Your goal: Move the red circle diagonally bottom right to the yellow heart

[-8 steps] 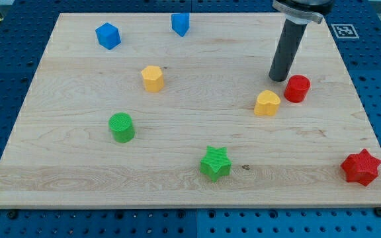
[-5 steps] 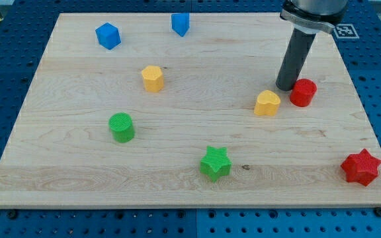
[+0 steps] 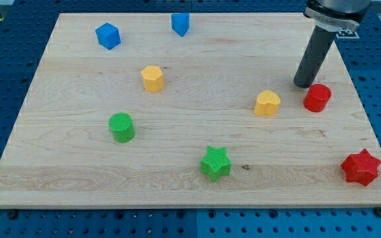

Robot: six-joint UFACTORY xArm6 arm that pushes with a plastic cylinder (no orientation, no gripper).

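Note:
The red circle (image 3: 317,98) sits on the wooden board at the view's right. The yellow heart (image 3: 267,104) lies to its left, a short gap apart, slightly lower. My tip (image 3: 303,85) rests on the board just above and to the left of the red circle, touching or nearly touching its upper left edge. The dark rod rises from there toward the view's top right.
A red star (image 3: 360,167) lies near the bottom right corner. A green star (image 3: 215,163) and a green cylinder (image 3: 122,127) lie lower left. A yellow hexagon (image 3: 152,78) and two blue blocks (image 3: 108,35) (image 3: 180,24) lie at the upper left. The board's right edge (image 3: 366,99) is close.
My tip has moved right and slightly down. The red circle has slid right and a little down, away from the yellow heart. The heart has not moved.

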